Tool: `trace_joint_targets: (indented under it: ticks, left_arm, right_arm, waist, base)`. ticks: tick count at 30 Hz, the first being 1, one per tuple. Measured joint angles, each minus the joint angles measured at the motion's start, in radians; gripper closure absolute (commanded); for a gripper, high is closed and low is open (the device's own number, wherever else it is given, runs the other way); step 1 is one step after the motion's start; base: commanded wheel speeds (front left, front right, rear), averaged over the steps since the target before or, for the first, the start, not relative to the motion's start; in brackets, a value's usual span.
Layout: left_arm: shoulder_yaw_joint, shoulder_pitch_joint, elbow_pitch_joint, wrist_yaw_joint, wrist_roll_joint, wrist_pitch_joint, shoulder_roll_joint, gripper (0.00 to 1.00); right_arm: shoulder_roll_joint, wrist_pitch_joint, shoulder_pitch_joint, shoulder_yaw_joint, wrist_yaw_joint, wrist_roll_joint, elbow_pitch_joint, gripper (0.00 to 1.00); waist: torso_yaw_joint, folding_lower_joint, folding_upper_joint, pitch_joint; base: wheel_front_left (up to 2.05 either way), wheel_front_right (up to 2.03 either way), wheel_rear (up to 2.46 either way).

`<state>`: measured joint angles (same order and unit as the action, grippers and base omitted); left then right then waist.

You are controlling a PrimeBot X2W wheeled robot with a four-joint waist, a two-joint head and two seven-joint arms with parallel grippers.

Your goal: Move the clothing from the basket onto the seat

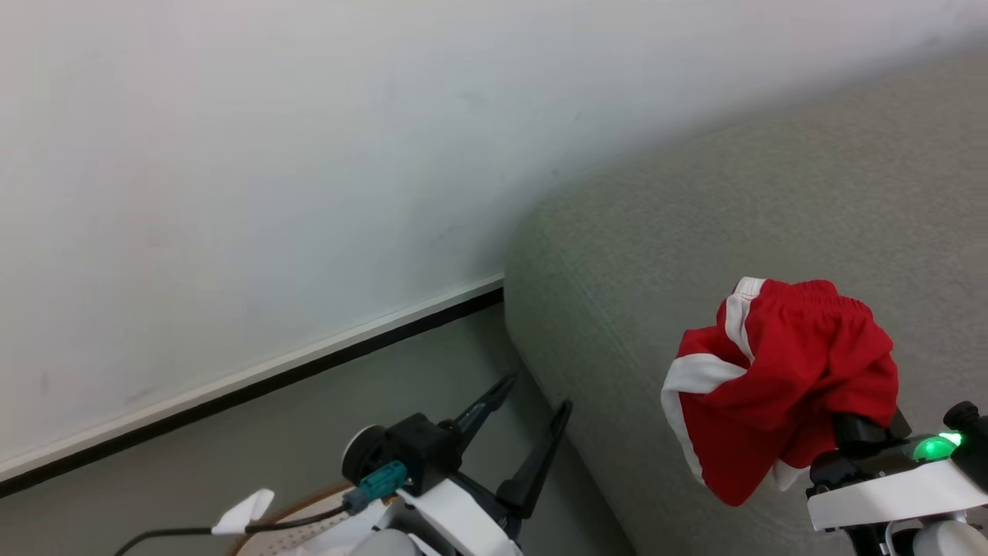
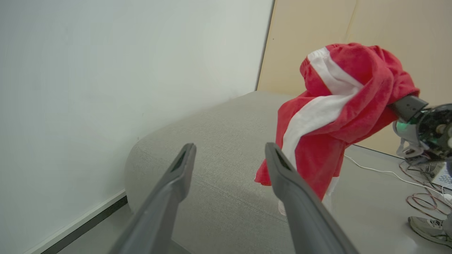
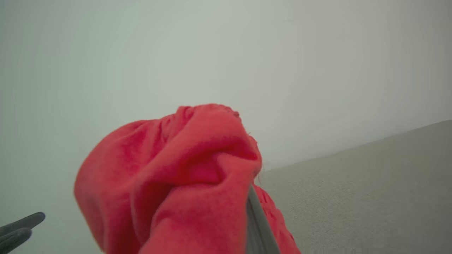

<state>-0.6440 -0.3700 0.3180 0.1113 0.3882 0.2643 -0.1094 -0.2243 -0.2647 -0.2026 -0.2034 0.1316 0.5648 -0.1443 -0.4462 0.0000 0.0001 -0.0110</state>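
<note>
The red clothing point(image 1: 787, 371) with white bands hangs bunched over my right gripper point(image 1: 857, 428), which is shut on it above the grey seat point(image 1: 695, 232). In the right wrist view the clothing point(image 3: 183, 183) covers the fingers except for one grey finger point(image 3: 256, 218), with the seat point(image 3: 370, 183) behind. My left gripper point(image 1: 532, 405) stands open and holds nothing, high above the floor beside the seat's rounded corner. In the left wrist view, that gripper point(image 2: 229, 150) points at the seat point(image 2: 212, 141), with the clothing point(image 2: 339, 106) hanging to its right. A sliver of the basket point(image 1: 297, 506) shows under the left arm.
A white wall point(image 1: 270, 154) with a black baseboard point(image 1: 309, 367) runs behind the seat's corner, above the grey floor point(image 1: 231, 455). In the left wrist view, cables point(image 2: 420, 197) and a shoe point(image 2: 427, 227) lie on the floor at the right, before a beige panel point(image 2: 310, 42).
</note>
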Motion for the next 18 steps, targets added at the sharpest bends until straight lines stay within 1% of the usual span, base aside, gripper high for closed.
trace_joint_targets:
  ticks: [3, 6, 13, 18]
  left_arm:
    - [0.005, 0.009, 0.003, 0.005, -0.015, 0.000, 0.006, 0.00]
    - [-0.002, 0.007, 0.009, 0.012, -0.021, 0.000, 0.015, 0.00]
    - [-0.012, -0.005, 0.021, 0.016, -0.030, 0.000, 0.025, 0.00]
    - [-0.012, -0.002, 0.018, 0.017, -0.030, 0.000, 0.024, 0.00]
  right_arm:
    - [0.000, 0.000, 0.000, 0.010, 0.000, 0.000, 0.006, 1.00]
    - [-0.002, 0.000, 0.006, 0.038, 0.000, 0.000, 0.017, 1.00]
    - [-0.001, 0.000, 0.022, 0.080, 0.000, 0.000, 0.037, 1.00]
    - [-0.013, 0.000, 0.012, 0.084, 0.000, 0.013, 0.008, 1.00]
  waist:
    - [-0.046, 0.0000, 0.0000, 0.007]
    - [-0.070, 0.0000, 0.0000, 0.021]
    - [-0.080, 0.0000, 0.0000, 0.034]
    - [-0.082, 0.0000, 0.0000, 0.033]
  base:
    - [0.00, 0.00, 0.00]
    - [0.00, 0.00, 0.00]
    - [0.00, 0.00, 0.00]
    - [0.00, 0.00, 0.00]
